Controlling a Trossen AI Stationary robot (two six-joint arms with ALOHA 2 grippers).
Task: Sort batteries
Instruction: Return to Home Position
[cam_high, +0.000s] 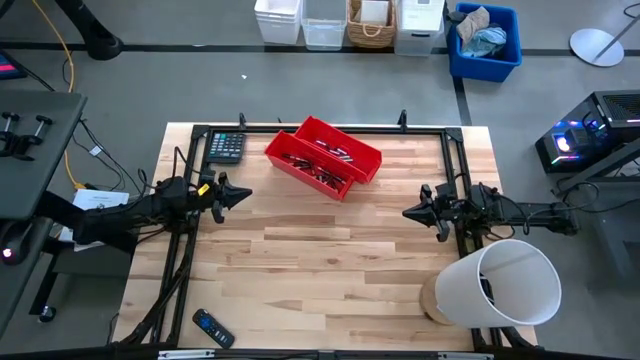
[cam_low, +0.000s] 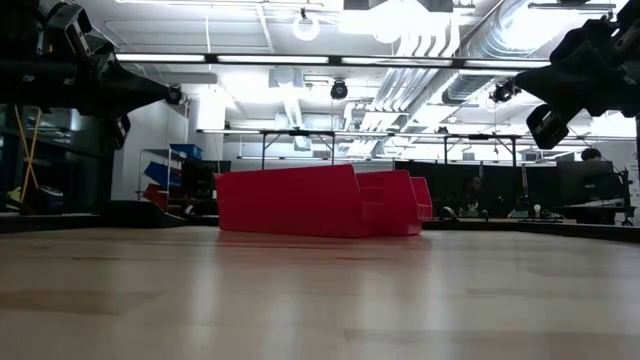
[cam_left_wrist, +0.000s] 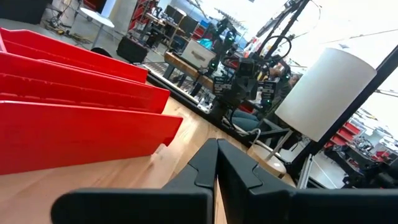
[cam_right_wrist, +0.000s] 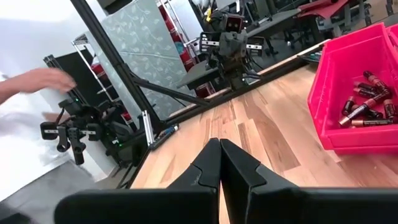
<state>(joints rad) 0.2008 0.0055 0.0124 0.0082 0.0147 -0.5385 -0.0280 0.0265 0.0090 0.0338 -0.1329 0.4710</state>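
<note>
The left gripper (cam_high: 243, 194) is hovering over the left side of the table (cam_high: 330, 265) and the right gripper (cam_high: 408, 212) over its right side, each with fingers pressed together and gripping nothing. The batteries (cam_right_wrist: 364, 102), seemingly dark and copper-toned ones, are lying inside the two red bins (cam_high: 322, 157), which are sitting side by side just beside the calculator (cam_high: 226, 146).

Table (cam_high: 330, 250) middle open — red bins (cam_high: 322, 157) at back, white cylinder (cam_high: 510, 285) at right edge
</note>
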